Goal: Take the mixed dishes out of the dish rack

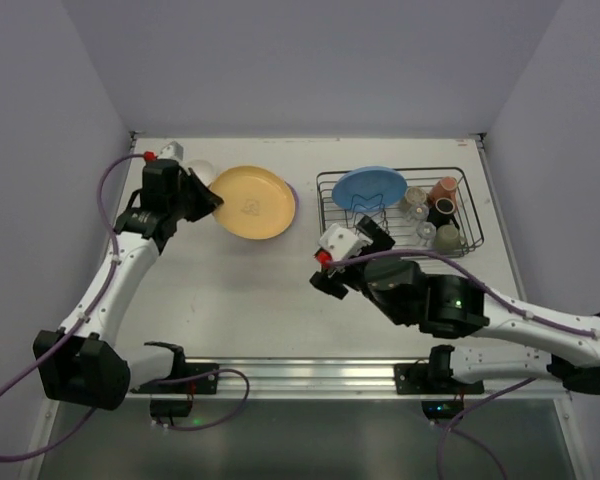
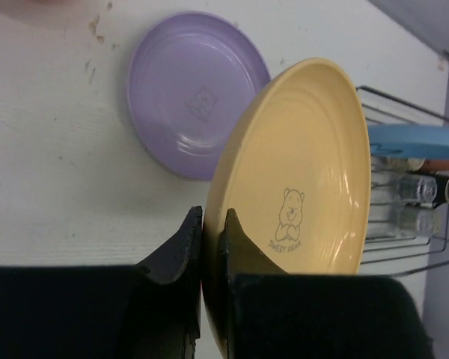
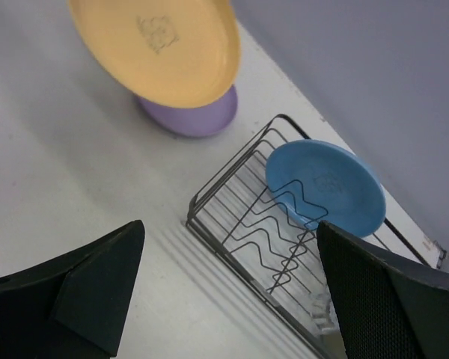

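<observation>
White surface (image 1: pixel 230 300), plain grey walls. The dish rack (image 1: pixel 319 200) is sitting at the right, holding the blue plate (image 1: pixel 368 186), glasses (image 1: pixel 416 203) and mugs (image 1: pixel 444 190), so most is waiting. The lilac plate (image 2: pixel 191 90) is lying out already, and the tan plate (image 1: pixel 250 202) is hanging tilted over it, left end effector (image 2: pixel 212 254) pinching its rim. The right end effector (image 3: pixel 228 250) is hovering spread wide near the rack, gripping nothing
</observation>
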